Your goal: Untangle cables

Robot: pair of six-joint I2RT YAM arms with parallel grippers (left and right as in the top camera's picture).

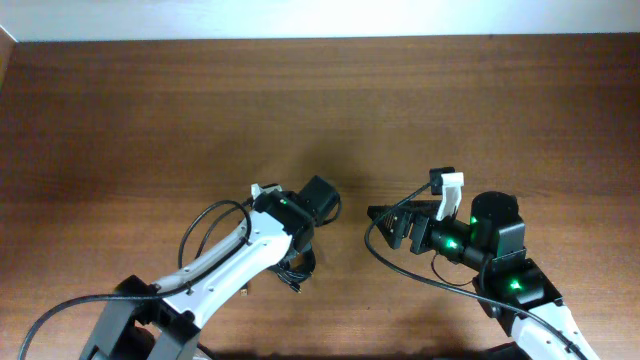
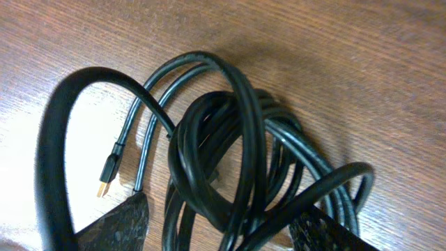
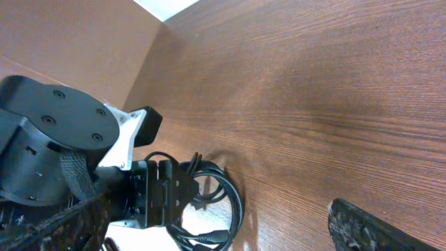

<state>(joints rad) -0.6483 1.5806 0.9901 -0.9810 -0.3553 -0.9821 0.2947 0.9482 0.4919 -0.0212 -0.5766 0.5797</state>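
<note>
**Left pincer astride the cables, right pincer wide and apart**

The desk [image 1: 150,110] is bare wood apart from one heap. The cables [image 1: 298,270] lie toward the edge on the robot's side, about midway along it, mostly hidden under the left arm [image 1: 230,255]. The right arm [image 1: 520,280] reaches in from the right corner of that edge and stops short of them.

The left arm is plainly the nearer. Its wrist view shows the cables bunched as a loose black coil directly ahead of the left pincer [image 2: 219,230], with the bulk of the loops between its two fingers [image 2: 118,226]. The tallest loop runs straight away from the fingertips, so the coil's long way lies along the pincer's reach and not across it.

The left pincer is released, its pads apart on either side of the coil. A sliver of desk shows between one pad and the strands. At the other pad I cannot tell whether there is contact.

The right pincer [image 1: 395,222] is fully spread and holds nothing. The cables lie ahead of it and to its left, across a strip of bare desk.

One plug [image 2: 106,174], gold-tipped, trails free outside the coil, just beyond one finger. I judge that loose end the likeliest thing for the right arm to draw out while the left pins the coil
</note>
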